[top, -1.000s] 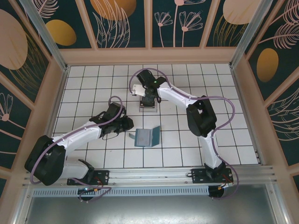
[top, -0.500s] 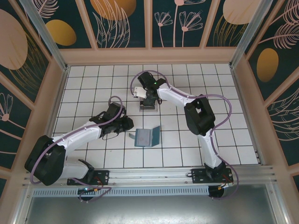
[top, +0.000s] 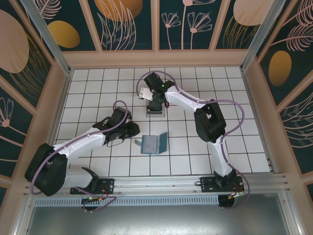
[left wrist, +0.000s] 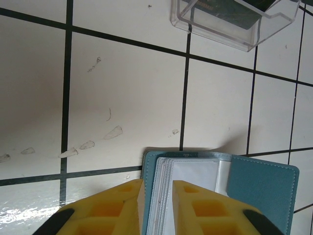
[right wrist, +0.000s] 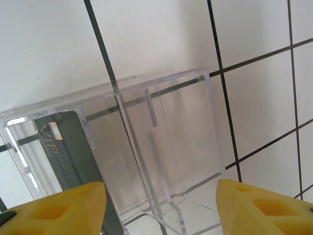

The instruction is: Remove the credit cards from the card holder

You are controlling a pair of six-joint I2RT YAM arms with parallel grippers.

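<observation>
On the tiled table, near centre: card holder, lying open with one cover raised, slate-blue, stitched edge, centre crease. In the left wrist view the card holder shows a stack of clear sleeves on its left half, top one pale; whether a card sits inside, cannot tell.

Dark card stands in the left slot of the clear tray, one tile beyond the holder. Pale "VIP" lettering runs along its face, with a small light patch above. From the left wrist view the clear tray shows the card's gold print, too small to read.

Left arm: stretched low from its base toward the holder's left edge. Left gripper narrow, yellow fingers hovering above that edge and the sleeves.

Right arm: arched far forward, wrist bent down over the tray. Right gripper wide apart, holding nothing, straddling the tray from above.
</observation>
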